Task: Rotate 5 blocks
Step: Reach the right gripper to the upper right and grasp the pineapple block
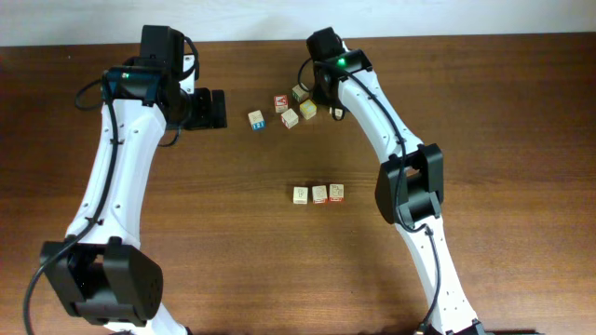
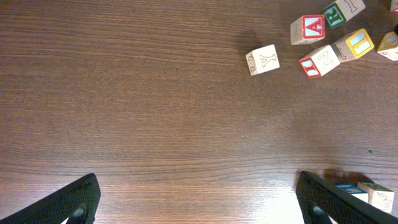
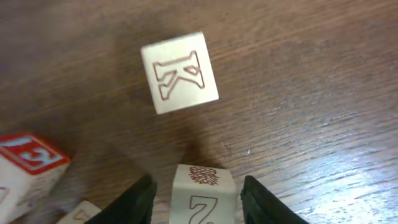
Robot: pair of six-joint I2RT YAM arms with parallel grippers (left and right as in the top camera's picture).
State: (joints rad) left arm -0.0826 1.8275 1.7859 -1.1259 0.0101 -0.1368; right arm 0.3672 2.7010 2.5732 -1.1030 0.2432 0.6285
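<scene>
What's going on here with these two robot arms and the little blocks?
The right fingers straddle a pale wooden block toward the table's far side, beside a K block; whether they grip it is unclear. The left fingers hover wide open over bare wood, holding nothing. Three blocks sit in a row mid-table.

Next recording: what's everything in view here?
row of blocks: three, pale, mid-table
cluster of blocks: at least four, pale with green, yellow or reddish faces, far side
cube with blue print: one, pale, left of that cluster
red-faced cube: one, red top, within that cluster
table: one, dark brown wood
left hand: one, black, open and empty, over bare wood
right hand: one, black, fingers either side of a pale block
</scene>
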